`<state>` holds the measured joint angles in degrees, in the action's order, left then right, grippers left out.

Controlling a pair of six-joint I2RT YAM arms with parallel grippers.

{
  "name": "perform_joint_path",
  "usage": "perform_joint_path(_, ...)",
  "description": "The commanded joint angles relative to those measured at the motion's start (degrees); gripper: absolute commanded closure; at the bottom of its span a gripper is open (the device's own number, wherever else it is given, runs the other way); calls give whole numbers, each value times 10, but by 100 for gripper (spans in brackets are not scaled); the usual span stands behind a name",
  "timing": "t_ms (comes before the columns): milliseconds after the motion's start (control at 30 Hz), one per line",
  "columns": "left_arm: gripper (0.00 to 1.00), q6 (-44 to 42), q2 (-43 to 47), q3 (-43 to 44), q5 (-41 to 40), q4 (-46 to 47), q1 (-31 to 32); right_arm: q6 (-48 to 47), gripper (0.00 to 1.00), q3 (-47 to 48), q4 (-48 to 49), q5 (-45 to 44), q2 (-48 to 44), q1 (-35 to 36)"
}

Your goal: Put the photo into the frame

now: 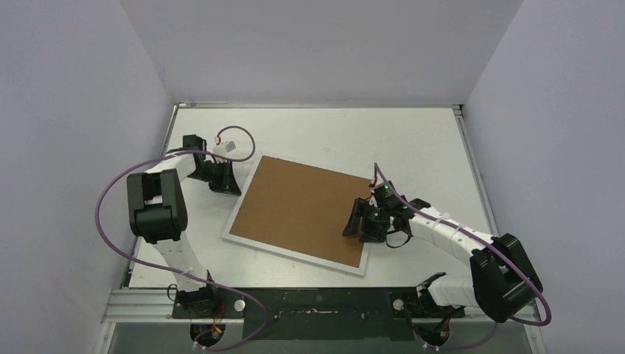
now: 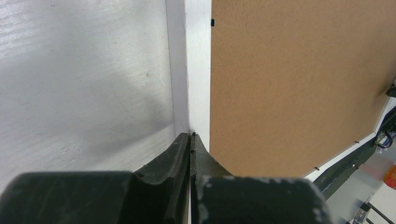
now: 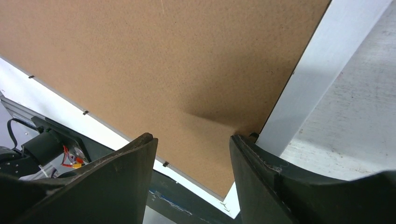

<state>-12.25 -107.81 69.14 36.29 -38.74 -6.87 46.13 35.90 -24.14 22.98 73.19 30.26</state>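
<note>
At frame (image 2: 198, 70) edge: left gripper (image 2: 191, 136) closed, right gripper (image 3: 191, 139) half-parted.

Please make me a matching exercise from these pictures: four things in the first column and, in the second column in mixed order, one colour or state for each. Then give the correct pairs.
Column 1
1. left pincer
2. right pincer
3. backing board
4. frame

Column 2
a. open, jaws apart above the brown surface
b. white, a narrow border
c. shut, tips at the white border
d. brown, lying inside the white border

Pairs: 1-c; 2-a; 3-d; 4-b
</note>
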Motion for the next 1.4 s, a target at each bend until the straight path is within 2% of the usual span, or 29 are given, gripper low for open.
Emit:
perform_joint_path(0,100,-8,-14,-6,-11,-17,-1,-16,40,11,-28,-49,10,5)
perform_joint_path(100,100,-9,-14,-3,-11,-20,-1,-28,38,51,-27,-39,-1,-3)
perform_joint_path(233,100,-8,-13,1,-11,-23,-1,-76,33,154,-69,-46,-1,-54)
perform_joint_path(333,100,-8,-13,5,-9,-25,-2,-98,32,190,-78,-24,11,-107)
perform_joint_path(533,100,-2,-12,32,8,-39,-10,-102,32,174,-21,39,50,-182)
perform_joint_path(733,100,11,-27,101,29,-59,-14,-87,32,164,31,60,83,-199)
perform_joint_path(867,96,23,-57,138,38,-60,-11,-83,32,159,45,70,103,-204)
perform_joint_path(1033,91,36,-89,158,44,-52,-4,-80,33,148,63,73,122,-211)
perform_joint_path(1367,87,48,-131,202,44,-47,20,-87,34,146,81,79,153,-235)
